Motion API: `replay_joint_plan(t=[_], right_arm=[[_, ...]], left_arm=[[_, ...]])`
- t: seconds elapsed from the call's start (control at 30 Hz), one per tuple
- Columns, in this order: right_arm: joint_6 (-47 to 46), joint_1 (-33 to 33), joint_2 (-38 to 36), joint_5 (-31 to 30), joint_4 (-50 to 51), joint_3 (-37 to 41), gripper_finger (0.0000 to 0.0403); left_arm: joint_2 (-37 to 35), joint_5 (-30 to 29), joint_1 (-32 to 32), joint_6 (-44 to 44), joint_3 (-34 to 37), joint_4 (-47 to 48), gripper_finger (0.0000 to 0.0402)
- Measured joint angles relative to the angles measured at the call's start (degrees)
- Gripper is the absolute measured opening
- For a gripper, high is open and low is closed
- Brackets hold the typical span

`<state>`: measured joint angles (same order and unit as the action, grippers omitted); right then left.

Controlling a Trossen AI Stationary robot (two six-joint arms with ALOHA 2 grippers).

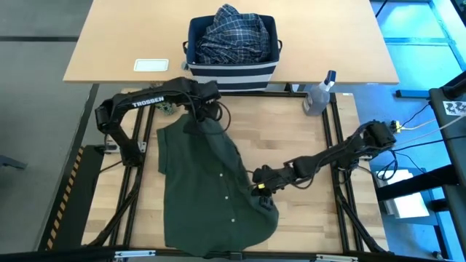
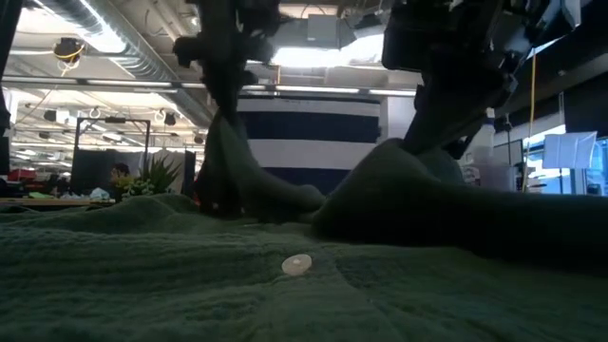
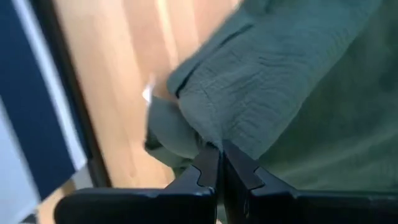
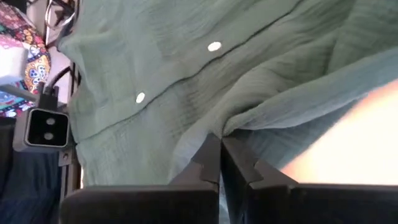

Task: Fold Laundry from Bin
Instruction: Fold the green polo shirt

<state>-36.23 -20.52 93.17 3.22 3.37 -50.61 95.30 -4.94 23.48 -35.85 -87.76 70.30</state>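
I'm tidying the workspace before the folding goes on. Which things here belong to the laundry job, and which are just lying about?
Part of the job:
green shirt, pinched by the left end effector and the right end effector
plaid shirt
striped bin

Just lying about:
spray bottle
white card

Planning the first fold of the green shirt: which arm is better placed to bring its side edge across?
Probably right: the right gripper is shut on the green shirt at its side edge, mid-table. The left gripper pinches the collar end.
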Motion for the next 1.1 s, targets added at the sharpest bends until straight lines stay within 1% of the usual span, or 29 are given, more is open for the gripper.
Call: replay_joint_plan(t=[0.23, 0.4, 0.63, 0.83, 0.97, 1.03, 1.1], right_arm=[[-0.93, -1.38, 1.38, 0.76, -0.32, -1.79, 0.0000], [-0.98, -1.22, 1.70, 1.55, -0.59, -1.77, 0.0000], [-0.84, -1.22, 2.62, 1.97, -1.29, -1.75, 0.0000], [0.96, -1.22, 2.74, 2.01, -2.15, -1.75, 0.0000], [2.87, -1.22, 2.72, 3.52, -3.85, -1.77, 0.0001], [3.77, -1.22, 2.72, 3.92, -3.51, -1.77, 0.0007], [4.80, -1.22, 2.72, 4.16, -2.74, -1.76, 0.0023]], left_arm=[[-3.32, 2.71, 0.28, -1.92, 11.71, -5.43, 0.0000], [-7.28, 3.14, 1.18, -1.29, 18.16, -9.96, 0.0000], [-10.95, 2.92, 2.62, 0.11, 23.81, -11.79, 0.0000], [-11.94, 1.67, 3.51, 1.58, 27.48, -11.47, 0.0000], [-11.92, 0.47, 4.04, 2.79, 29.33, -10.58, 0.0000], [-11.92, -0.09, 4.37, 3.15, 30.18, -10.70, 0.0000], [-11.90, -0.10, 4.81, 3.35, 30.81, -10.55, 0.0000]])
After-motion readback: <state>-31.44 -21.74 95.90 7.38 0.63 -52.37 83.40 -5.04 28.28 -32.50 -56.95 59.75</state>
